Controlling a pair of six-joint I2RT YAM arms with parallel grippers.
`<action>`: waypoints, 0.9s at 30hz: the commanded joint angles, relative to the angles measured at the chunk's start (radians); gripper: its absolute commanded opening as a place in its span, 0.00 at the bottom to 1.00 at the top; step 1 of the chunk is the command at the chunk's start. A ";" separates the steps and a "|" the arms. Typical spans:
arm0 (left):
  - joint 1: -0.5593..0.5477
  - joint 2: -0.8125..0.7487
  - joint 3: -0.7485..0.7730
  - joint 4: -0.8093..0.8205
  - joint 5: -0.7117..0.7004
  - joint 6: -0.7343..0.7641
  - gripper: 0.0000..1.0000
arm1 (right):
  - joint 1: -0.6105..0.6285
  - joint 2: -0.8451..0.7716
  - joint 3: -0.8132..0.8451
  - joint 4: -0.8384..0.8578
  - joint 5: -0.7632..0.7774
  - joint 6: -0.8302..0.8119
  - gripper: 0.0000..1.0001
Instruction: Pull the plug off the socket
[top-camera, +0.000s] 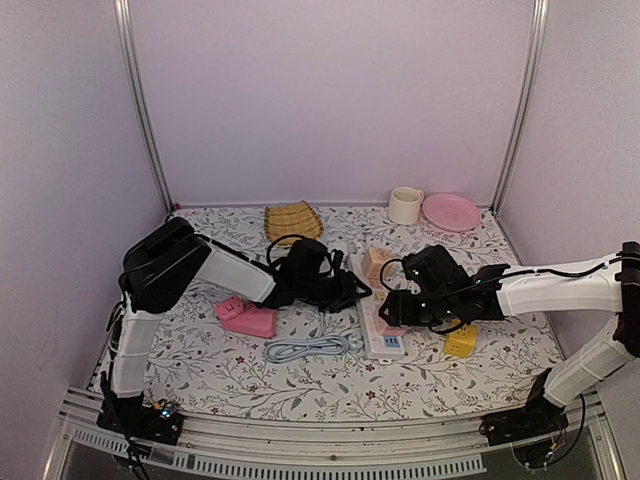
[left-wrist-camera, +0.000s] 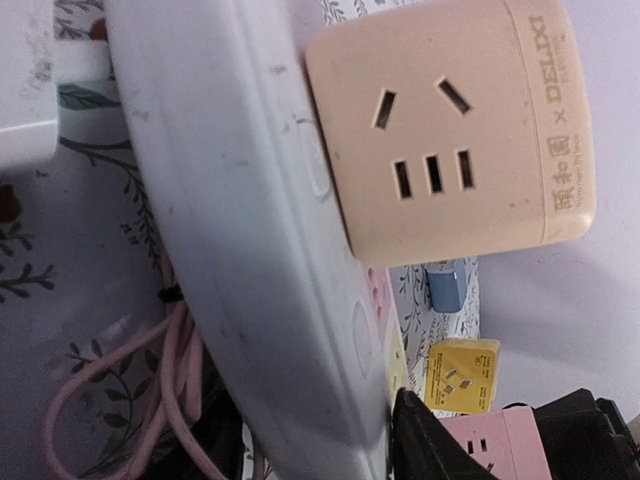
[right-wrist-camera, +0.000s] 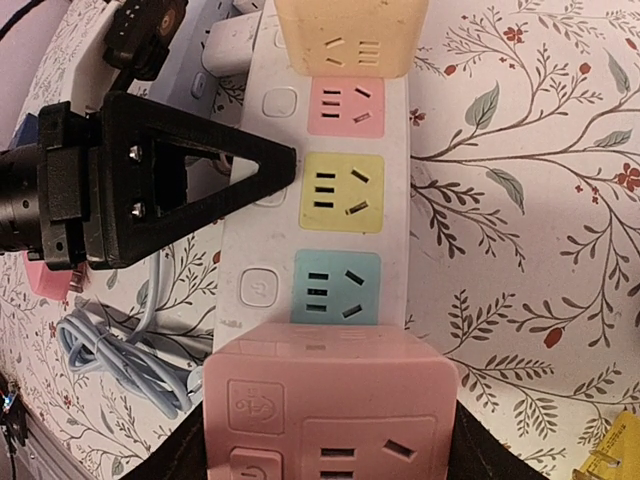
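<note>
The socket, a long white strip with pink, yellow and blue panels, lies mid-table. The plug, a pink cube adapter, sits at its near end. My right gripper is shut on it, with a black jaw against each side of the cube. My left gripper straddles the strip's far half. One black finger rests on the strip's top face beside the yellow panel. In the left wrist view the strip fills the space between the jaws of the left gripper.
A peach cube adapter is plugged in at the strip's far end. A yellow cube lies to the right, a pink strip and a grey-blue coiled cable to the left. Cup, pink plate and woven mat stand at the back.
</note>
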 joint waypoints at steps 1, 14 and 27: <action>-0.015 0.027 0.011 0.006 0.037 -0.014 0.48 | 0.010 -0.010 0.016 0.159 -0.044 -0.046 0.20; -0.030 0.022 -0.014 -0.052 0.020 0.030 0.00 | 0.009 0.036 0.064 0.136 -0.032 -0.071 0.14; -0.016 -0.057 -0.105 -0.261 -0.159 0.276 0.00 | -0.061 -0.114 0.059 0.099 -0.120 -0.072 0.13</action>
